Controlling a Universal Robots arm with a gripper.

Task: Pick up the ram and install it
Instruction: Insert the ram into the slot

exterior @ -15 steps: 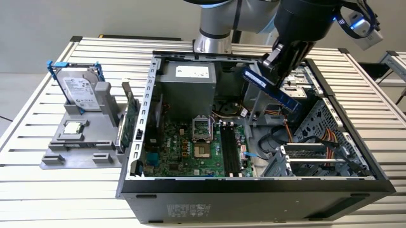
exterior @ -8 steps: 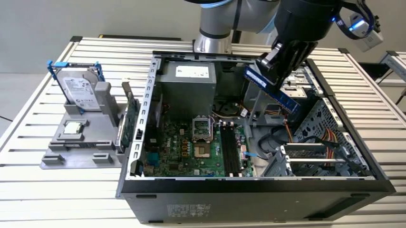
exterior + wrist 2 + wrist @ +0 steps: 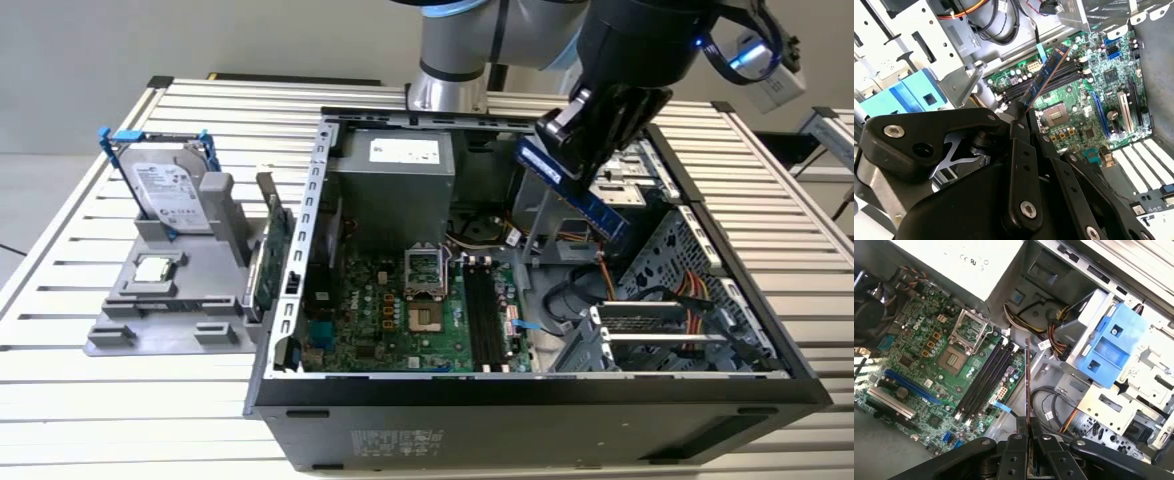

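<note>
Grips tilted ram [image 3: 597,207] near its middle in pincer [image 3: 571,128]; hovers above the case, beside motherboard [image 3: 919,355] memory slots [image 3: 985,377], clear of them.

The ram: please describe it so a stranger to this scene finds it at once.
Find the open computer case. Above it, toward the exterior view's right, the black claw holds the ram, a thin bluish stick, tilted. Unlike the wider green card outside the case, it hangs in the air.

A lab workbench: slatted aluminium table [image 3: 107,400], open computer case [image 3: 534,425], grey parts fixture [image 3: 160,330].
</note>
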